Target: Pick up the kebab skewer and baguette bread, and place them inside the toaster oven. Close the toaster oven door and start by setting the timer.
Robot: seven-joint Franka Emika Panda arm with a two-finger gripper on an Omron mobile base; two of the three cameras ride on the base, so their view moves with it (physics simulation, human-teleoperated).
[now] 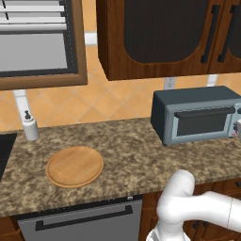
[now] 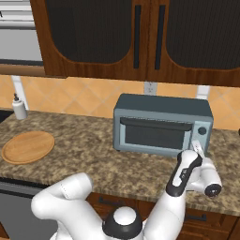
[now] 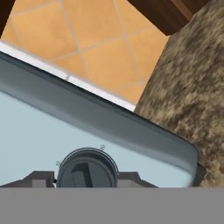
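Left base view: the toaster oven [image 1: 197,115] stands at the tabletop's [image 1: 136,155] rear right, its toaster oven door [image 1: 203,120] closed; a round wooden board [image 1: 74,166] lies toward the front left.

Right base view: the gripper [image 2: 197,149] sits at the oven's knob side.

Hand view: the gripper's fingertips [image 3: 41,179] flank a dark knob [image 3: 86,169] — contact cannot be determined.

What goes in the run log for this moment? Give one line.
stage: timer | toaster oven door: closed | gripper: at knob, jaws straddling | wooden board: bare
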